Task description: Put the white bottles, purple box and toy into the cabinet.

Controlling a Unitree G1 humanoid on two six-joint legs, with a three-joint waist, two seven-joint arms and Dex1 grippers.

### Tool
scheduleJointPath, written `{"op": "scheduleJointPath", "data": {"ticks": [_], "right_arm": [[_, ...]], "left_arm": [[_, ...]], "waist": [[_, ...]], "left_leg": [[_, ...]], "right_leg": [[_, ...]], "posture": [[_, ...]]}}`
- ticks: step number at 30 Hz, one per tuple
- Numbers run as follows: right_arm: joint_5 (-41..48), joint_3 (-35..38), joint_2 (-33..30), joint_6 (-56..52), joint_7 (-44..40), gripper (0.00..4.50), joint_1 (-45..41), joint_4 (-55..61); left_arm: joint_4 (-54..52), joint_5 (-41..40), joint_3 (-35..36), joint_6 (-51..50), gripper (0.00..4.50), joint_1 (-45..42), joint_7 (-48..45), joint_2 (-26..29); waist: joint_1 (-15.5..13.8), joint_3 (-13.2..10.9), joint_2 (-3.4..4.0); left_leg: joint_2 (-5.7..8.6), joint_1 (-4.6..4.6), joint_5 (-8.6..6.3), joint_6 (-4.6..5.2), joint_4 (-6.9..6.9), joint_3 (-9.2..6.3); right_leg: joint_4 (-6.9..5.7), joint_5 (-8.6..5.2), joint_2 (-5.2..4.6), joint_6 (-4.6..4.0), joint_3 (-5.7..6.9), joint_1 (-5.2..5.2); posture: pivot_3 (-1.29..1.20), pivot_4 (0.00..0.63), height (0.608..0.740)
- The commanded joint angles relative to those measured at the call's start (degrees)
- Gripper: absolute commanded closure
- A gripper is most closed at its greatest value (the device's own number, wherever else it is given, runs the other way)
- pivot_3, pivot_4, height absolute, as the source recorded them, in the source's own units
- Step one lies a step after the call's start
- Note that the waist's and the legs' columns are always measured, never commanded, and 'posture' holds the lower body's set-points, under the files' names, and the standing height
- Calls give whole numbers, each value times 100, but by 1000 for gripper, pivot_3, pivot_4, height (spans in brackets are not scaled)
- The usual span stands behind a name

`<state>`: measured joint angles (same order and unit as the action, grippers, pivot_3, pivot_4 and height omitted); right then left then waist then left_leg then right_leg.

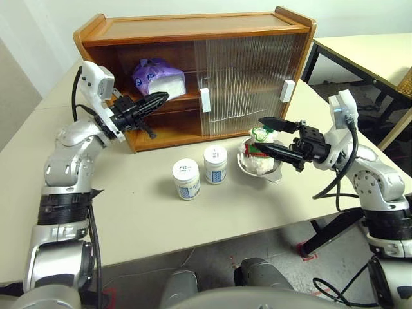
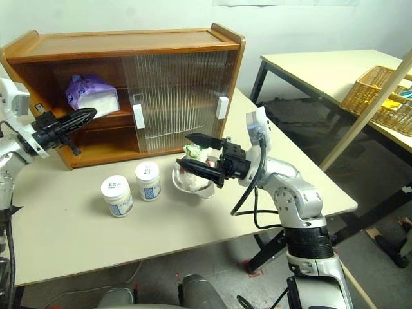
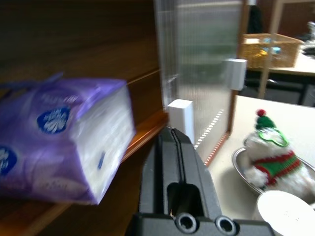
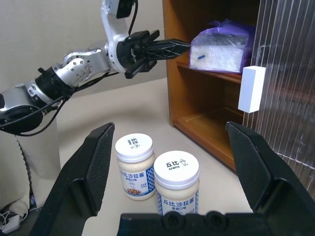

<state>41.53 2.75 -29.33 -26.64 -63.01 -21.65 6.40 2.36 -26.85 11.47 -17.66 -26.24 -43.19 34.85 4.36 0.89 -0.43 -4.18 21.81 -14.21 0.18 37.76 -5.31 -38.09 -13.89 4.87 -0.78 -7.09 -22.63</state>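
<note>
Taking the cabinet [image 1: 193, 71] as your landmark and reading left to right: your left hand [image 1: 158, 100] is hanging at the open left bay, just outside the middle shelf, fingers pressed together and gripping nothing. The purple box [image 1: 158, 77] is already sitting on that shelf, just beyond the fingertips — soft and light, it needs no more handling.

In front of the cabinet, on the counter [image 1: 129, 212], the two white bottles [image 1: 199, 172] are standing upright, just beside each other and a little left of the closed ribbed doors. They look rigid and smooth, probably slippery on the label; you would do best to pinch one across the body below the lid, squarely, since a squat jar can twist out of two narrow fingers.

Further right, in front of the doors, the toy [image 1: 259, 151] is lying in a shiny steel bowl [image 1: 273, 172]. It is plush — light, squashy, forgiving — so grab the body rather than the hat, and lift clear so the bowl is not dragged along.

Your right hand [image 1: 270, 135] is hovering in the air, fingers spread wide apart, aimed toward the two white bottles, holding nothing.
</note>
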Motion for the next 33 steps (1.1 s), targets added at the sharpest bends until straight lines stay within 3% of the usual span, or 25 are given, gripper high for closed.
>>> {"op": "scheduleJointPath", "data": {"ticks": [1, 14, 33], "right_arm": [[-31, -22, -46, -70, -33, 0, -35, 22], [-23, -14, -36, -68, -31, 0, -5, 39], [-47, -20, 37, -20, 30, 0, 63, 88]], "left_arm": [[-127, 44, 152, -155, 4479, 119, 693, -364], [-56, 693, 194, 14, 4479, 216, 2341, -1110], [847, 1101, 195, 705, 4479, -282, 2868, -1295]], "waist": [[-14, 0, 0], [-51, -8, -13], [-51, -12, -19]], "left_leg": [[0, 0, 0, -1, 1, 1], [1, -3, -3, -4, 4, 5], [1, -4, -5, -9, 5, 4]], "right_leg": [[3, 0, 0, 0, 0, 1], [11, 0, 0, 1, -2, 10], [15, 0, 0, 1, -3, 14]], "posture": [[-87, 0, 740], [-91, 0, 740], [-109, 0, 740]]}}
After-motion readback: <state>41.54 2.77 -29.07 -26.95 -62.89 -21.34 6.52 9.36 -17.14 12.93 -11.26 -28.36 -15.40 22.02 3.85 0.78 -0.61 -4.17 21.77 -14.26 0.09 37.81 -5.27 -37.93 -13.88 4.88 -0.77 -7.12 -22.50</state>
